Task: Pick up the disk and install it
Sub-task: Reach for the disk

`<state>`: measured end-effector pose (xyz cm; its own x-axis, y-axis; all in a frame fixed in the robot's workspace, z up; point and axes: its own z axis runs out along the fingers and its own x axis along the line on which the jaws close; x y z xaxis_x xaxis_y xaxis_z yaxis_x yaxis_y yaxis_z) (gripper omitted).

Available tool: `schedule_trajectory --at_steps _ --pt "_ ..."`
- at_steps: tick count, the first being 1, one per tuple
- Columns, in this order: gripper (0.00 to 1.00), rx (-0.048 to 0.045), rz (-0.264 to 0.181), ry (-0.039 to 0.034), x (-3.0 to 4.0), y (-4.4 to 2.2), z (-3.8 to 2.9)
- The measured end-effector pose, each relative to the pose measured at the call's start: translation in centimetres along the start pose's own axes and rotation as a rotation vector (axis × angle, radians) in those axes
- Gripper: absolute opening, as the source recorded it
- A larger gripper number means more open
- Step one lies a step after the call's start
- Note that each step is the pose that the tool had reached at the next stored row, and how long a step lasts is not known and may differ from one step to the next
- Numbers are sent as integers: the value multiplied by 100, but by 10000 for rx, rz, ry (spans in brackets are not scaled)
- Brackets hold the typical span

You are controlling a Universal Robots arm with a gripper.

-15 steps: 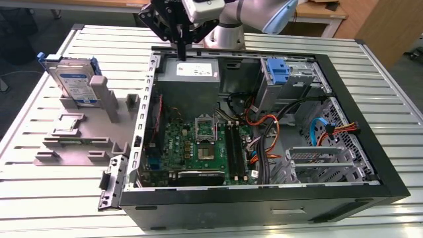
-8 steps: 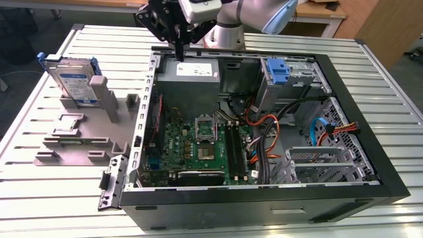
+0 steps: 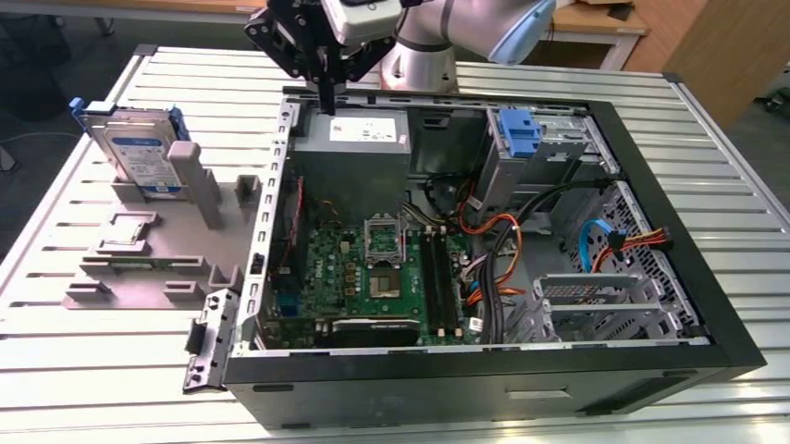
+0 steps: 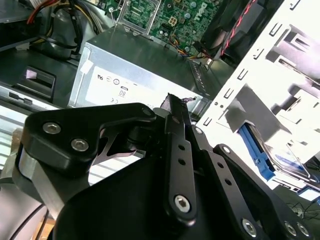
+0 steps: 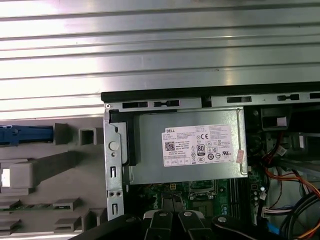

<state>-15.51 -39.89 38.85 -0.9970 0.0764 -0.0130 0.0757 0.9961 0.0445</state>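
Standing upright in a grey rack (image 3: 173, 268) on the bench (image 3: 99, 370), at the exterior view's left, the disk (image 3: 133, 153) shows its white-and-blue label and blue rails. The claw (image 3: 327, 100), pinched narrow and holding nothing, hangs over the power supply (image 3: 351, 139) of the open computer case (image 3: 494, 375), whose side wall stands between the power supply and the disk.

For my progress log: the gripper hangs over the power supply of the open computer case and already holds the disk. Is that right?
Not quite. The gripper does hang over the power supply of the open computer case, but it holds nothing. The disk stands upright in the grey holder outside the case, at the exterior view's left. The exterior view shows this.
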Motion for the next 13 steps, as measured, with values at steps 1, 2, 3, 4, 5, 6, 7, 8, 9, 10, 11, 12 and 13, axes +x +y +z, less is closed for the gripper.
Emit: schedule_trajectory --at_steps 1,2,3,4,5,6,7,8,9,10,11,12,13 --pt "10 1 0 3 8 -1 1" --pt "10 1 0 6 17 -2 2" --pt "10 1 0 8 27 -2 4" --pt "10 0 0 10 37 -3 5" --pt "10 1 0 11 47 -3 6" --pt "10 2 0 13 58 -4 7" --pt "10 2 0 16 69 -5 8" --pt "10 2 0 16 81 -6 9" --pt "10 1 0 17 91 -6 10" --pt "10 1 0 17 100 -6 11" --pt "10 1 1 17 110 -6 12" --pt "10 1 1 18 116 -5 12" --pt "10 2 0 18 117 -6 12"
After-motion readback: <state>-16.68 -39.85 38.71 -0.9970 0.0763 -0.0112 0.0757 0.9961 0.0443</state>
